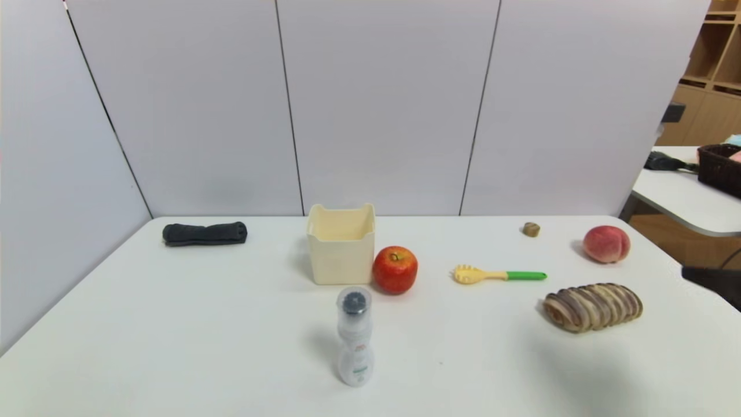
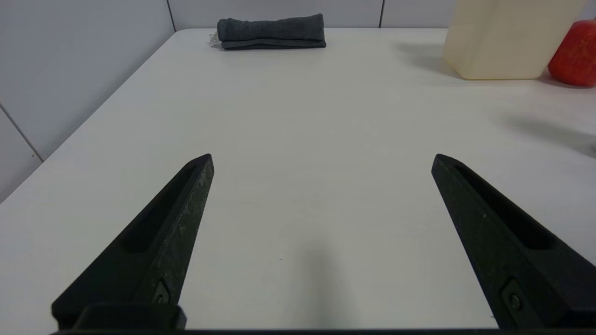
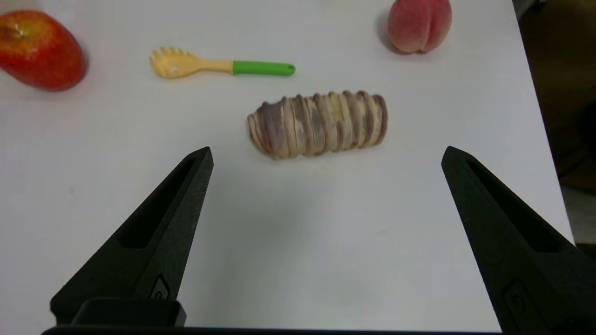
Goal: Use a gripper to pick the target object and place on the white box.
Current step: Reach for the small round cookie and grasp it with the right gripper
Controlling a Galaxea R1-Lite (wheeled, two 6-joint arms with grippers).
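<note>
The white table [image 1: 173, 324] holds a box [image 1: 341, 243], apple [image 1: 395, 269], bottle [image 1: 354, 336], fork [image 1: 498, 274], bread [image 1: 591, 307], peach [image 1: 606, 244], brown lump [image 1: 531, 229] and towel [image 1: 204, 233].

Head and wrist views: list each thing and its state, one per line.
White box: upright, open-topped, nothing seen inside.
Target object: untouched, far side.
Bottle: upright, capped.
Towel: rolled.
Left pincer: open, holding nothing.
Right pincer: open, holding nothing.
</note>
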